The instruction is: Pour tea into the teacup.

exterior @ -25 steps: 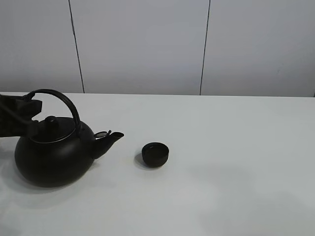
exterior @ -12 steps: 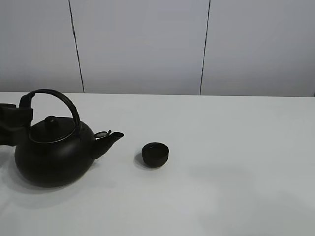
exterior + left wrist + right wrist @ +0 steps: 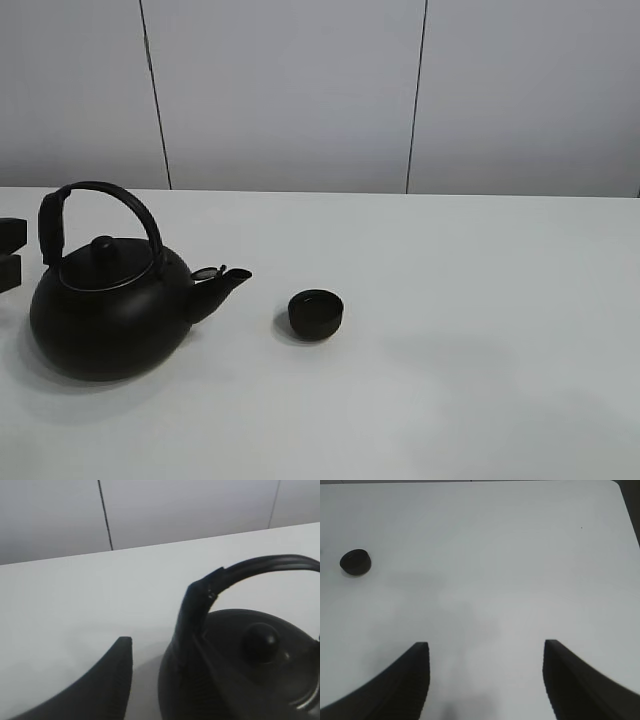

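The big black kettle (image 3: 110,310) with an arched handle (image 3: 100,195) stands on the white table (image 3: 450,300) at the left, spout towards the teacup. The small black teacup (image 3: 316,313) sits just right of the spout; it also shows in the right wrist view (image 3: 355,562). My left gripper (image 3: 8,250) is open and empty at the far left edge, apart from the handle. The left wrist view shows one finger (image 3: 100,680) beside the kettle's handle (image 3: 240,570). My right gripper (image 3: 485,645) is open and empty above bare table, well away from the teacup. No tea is visible.
A grey panelled wall (image 3: 300,90) rises behind the table's far edge. The table's right edge and corner (image 3: 620,490) show in the right wrist view.
My left gripper has drawn back to the left, off the kettle's handle, and now sits at the frame's edge. The kettle and teacup have stayed put.
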You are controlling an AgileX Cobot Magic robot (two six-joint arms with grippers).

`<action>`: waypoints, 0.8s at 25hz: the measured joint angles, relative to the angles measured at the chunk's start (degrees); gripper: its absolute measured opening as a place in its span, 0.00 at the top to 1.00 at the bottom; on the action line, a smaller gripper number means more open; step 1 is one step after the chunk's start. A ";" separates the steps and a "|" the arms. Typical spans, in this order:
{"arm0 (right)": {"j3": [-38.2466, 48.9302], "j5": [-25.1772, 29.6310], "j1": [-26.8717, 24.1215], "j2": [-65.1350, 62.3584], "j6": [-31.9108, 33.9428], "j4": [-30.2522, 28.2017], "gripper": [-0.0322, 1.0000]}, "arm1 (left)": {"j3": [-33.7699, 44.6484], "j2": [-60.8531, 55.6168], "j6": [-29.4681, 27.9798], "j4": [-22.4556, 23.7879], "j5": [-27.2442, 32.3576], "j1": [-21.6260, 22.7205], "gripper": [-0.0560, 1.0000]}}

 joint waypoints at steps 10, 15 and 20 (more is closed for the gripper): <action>0.00 0.00 0.00 0.00 0.00 0.00 0.53 | -0.05 -0.14 0.00 -4.78 -0.06 0.00 0.69; 0.00 0.00 0.00 0.00 0.00 0.00 0.53 | -3.47 -6.09 -0.58 -6.66 3.43 0.06 0.69; 0.00 0.00 0.00 0.00 0.00 0.00 0.53 | -13.66 -16.67 -6.02 -2.31 28.75 0.10 0.67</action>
